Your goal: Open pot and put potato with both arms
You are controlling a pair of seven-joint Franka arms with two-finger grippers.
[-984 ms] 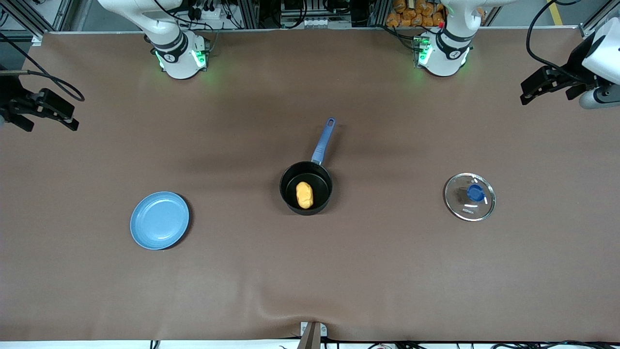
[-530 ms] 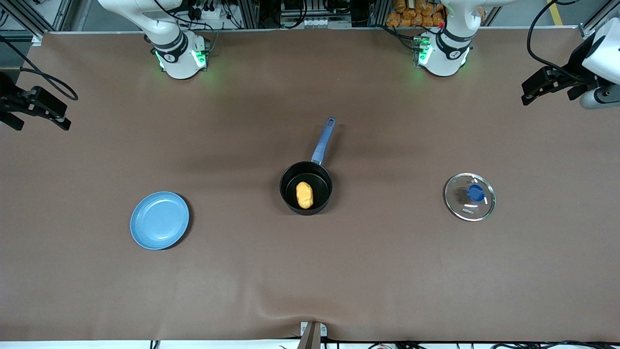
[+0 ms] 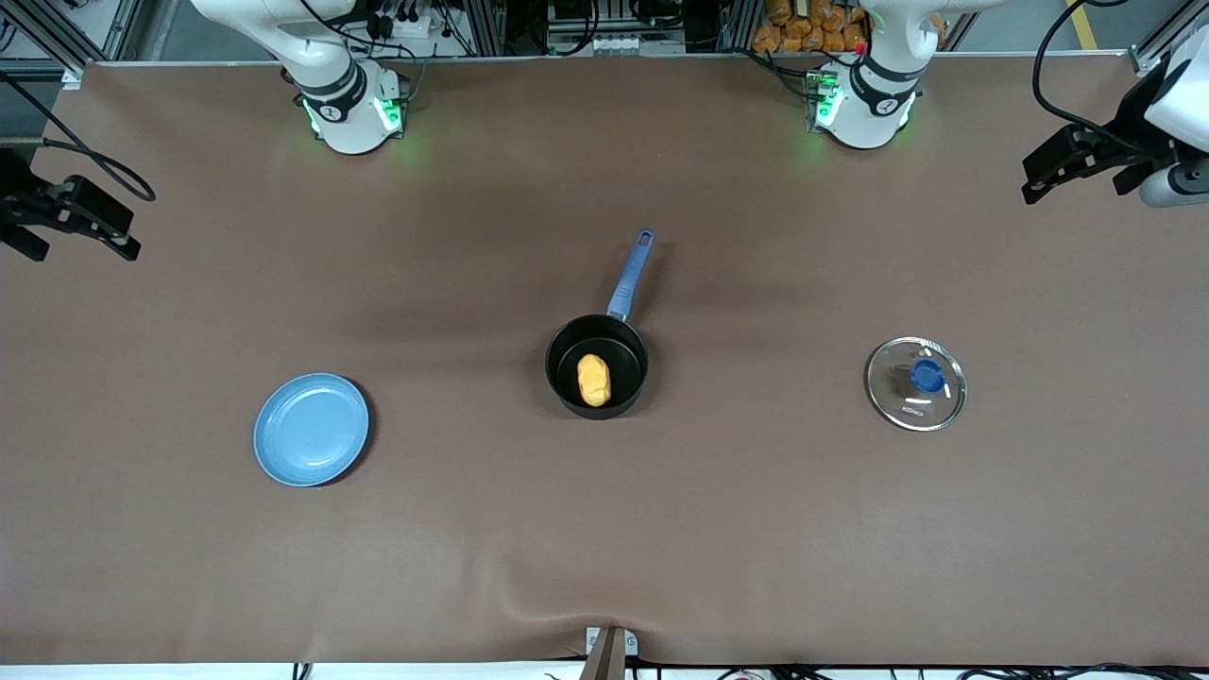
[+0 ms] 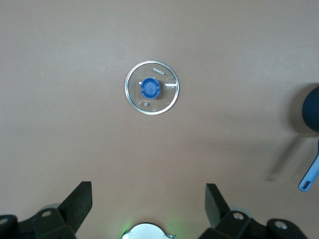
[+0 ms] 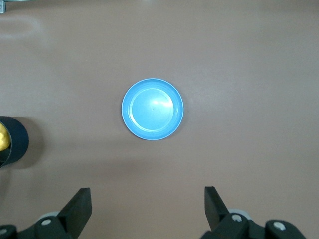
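The black pot (image 3: 565,389) with its blue handle (image 3: 631,274) stands uncovered mid-table, and the yellow-orange potato (image 3: 593,380) lies inside it. Its glass lid (image 3: 916,382) with a blue knob lies flat on the table toward the left arm's end. My left gripper (image 3: 1077,162) is open and empty, high over that end of the table; its wrist view shows the lid (image 4: 151,88) between the spread fingers (image 4: 79,199). My right gripper (image 3: 71,219) is open and empty, high over the right arm's end. Its wrist view shows the pot's edge (image 5: 17,144) and a sliver of potato (image 5: 3,138).
A flat blue plate (image 3: 311,430) lies toward the right arm's end, nearer the front camera than the pot; it also shows in the right wrist view (image 5: 152,109). The arm bases (image 3: 351,109) (image 3: 864,104) stand at the table's back edge.
Both grippers have shifted slightly at their ends of the table. The pot, potato, lid and plate have not moved.
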